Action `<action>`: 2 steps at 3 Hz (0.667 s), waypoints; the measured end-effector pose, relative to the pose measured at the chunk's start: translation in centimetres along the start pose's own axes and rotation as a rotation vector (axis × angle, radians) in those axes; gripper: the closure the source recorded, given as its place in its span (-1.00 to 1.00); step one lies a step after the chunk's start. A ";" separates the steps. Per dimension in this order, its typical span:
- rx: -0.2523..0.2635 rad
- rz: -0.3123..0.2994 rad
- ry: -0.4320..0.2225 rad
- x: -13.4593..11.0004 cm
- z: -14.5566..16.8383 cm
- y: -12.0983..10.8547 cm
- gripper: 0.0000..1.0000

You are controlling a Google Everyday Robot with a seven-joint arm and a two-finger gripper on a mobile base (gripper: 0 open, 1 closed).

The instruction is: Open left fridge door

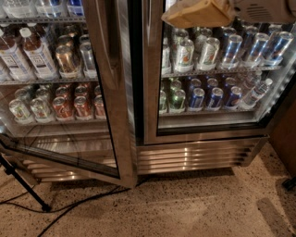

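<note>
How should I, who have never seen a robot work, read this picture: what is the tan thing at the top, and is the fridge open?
This is one camera's view. The white shape at the top right is the robot's arm; the tan piece at its end looks like a cover, high in front of the right door. The fridge is a two-door drinks cooler full of cans and bottles. Its left door stands ajar, swung out towards the camera. Black cables lie on the floor.
</note>
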State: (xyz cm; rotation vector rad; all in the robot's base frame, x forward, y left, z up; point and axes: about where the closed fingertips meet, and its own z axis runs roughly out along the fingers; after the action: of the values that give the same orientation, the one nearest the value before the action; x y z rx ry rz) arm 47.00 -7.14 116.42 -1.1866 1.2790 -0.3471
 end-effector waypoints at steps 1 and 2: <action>0.000 0.000 0.000 0.0 0.0 0.0 -0.07; 0.000 0.000 0.000 0.0 0.0 0.0 0.03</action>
State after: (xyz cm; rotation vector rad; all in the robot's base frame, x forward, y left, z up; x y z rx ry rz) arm 46.99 -7.13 116.43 -1.1866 1.2788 -0.3470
